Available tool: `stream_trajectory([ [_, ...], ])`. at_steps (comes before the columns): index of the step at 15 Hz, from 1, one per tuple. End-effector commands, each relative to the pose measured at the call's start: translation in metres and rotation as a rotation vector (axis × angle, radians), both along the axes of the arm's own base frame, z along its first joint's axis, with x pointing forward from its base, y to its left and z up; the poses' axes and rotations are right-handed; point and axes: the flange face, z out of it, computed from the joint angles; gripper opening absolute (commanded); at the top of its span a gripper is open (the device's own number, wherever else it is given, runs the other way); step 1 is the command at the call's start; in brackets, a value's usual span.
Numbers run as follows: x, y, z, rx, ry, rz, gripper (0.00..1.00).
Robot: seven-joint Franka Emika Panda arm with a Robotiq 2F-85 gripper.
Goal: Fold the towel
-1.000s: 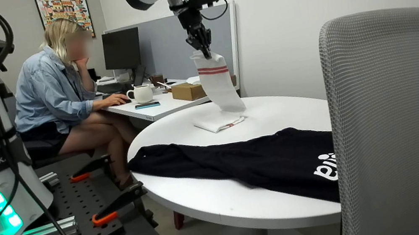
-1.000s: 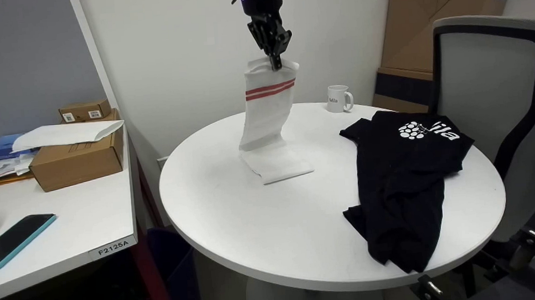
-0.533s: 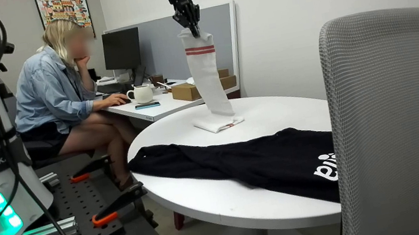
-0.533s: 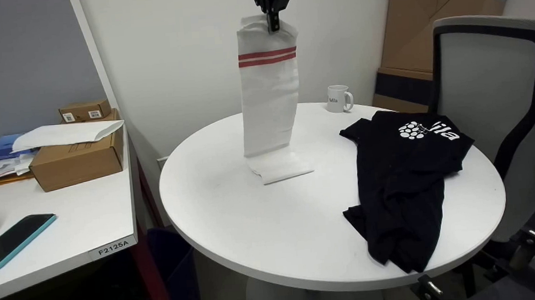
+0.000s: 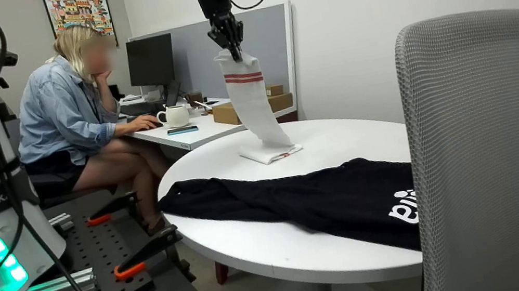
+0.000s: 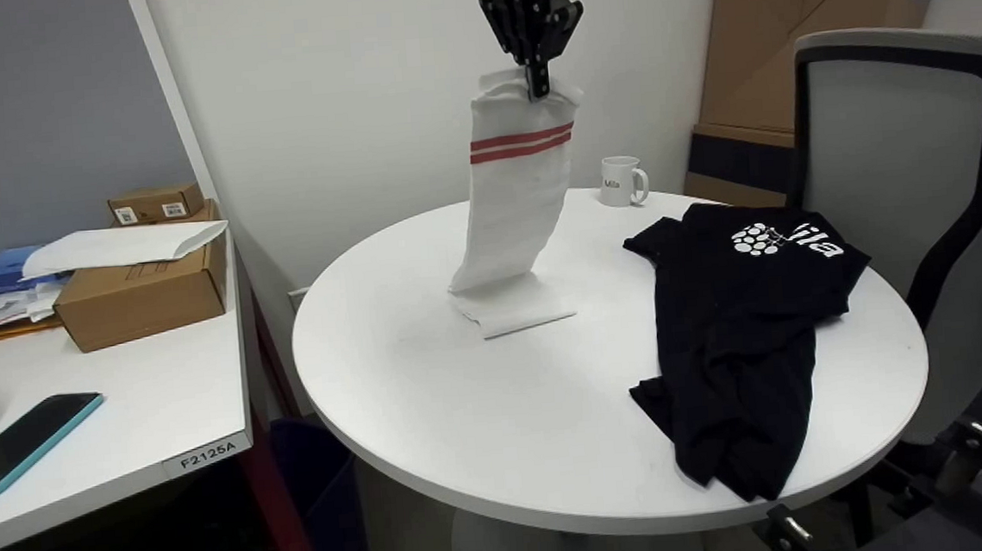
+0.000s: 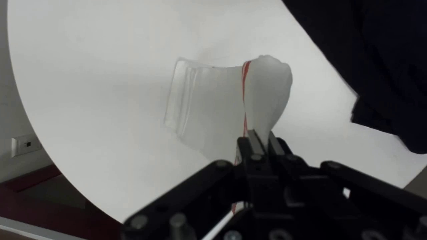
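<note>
The towel is a white cloth with red stripes. In both exterior views its upper part (image 5: 253,107) (image 6: 514,213) hangs from my gripper, and its lower end lies folded on the round white table (image 5: 220,228) (image 6: 433,435). My gripper (image 5: 238,57) (image 6: 538,89) is shut on the towel's upper end, well above the table. The hanging part slants between gripper and table. In the wrist view the towel (image 7: 218,100) runs up to the fingertips (image 7: 263,138), which pinch a bunched edge. Part of the towel is hidden behind the fingers there.
A black shirt with white lettering (image 5: 300,199) (image 6: 736,319) lies on the table beside the towel. A white mug (image 6: 620,182) stands at the table's edge. A grey chair (image 5: 501,142) (image 6: 889,161) is against the table. A desk with boxes (image 6: 147,299) and a seated person (image 5: 63,109) are nearby.
My gripper rose with the towel's end, stretching it nearly straight, then came partway down and shifted toward the shirt's side. The towel now slants. Its folded lower end stayed on the table.
</note>
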Motion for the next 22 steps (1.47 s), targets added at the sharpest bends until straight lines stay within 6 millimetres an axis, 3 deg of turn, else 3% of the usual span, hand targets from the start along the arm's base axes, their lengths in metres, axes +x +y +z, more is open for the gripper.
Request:
stream_trajectory([
  [1,-0.009,-0.006,-0.014,-0.013,0.051,0.026,0.01],
  [7,-0.009,-0.019,-0.043,-0.009,0.098,-0.047,0.01],
  [13,-0.006,-0.033,-0.081,0.042,0.112,-0.346,0.01],
  [18,-0.009,-0.015,-0.097,0.11,0.11,-0.58,0.01],
  [22,-0.011,0.004,-0.091,0.194,0.143,-0.678,0.01],
])
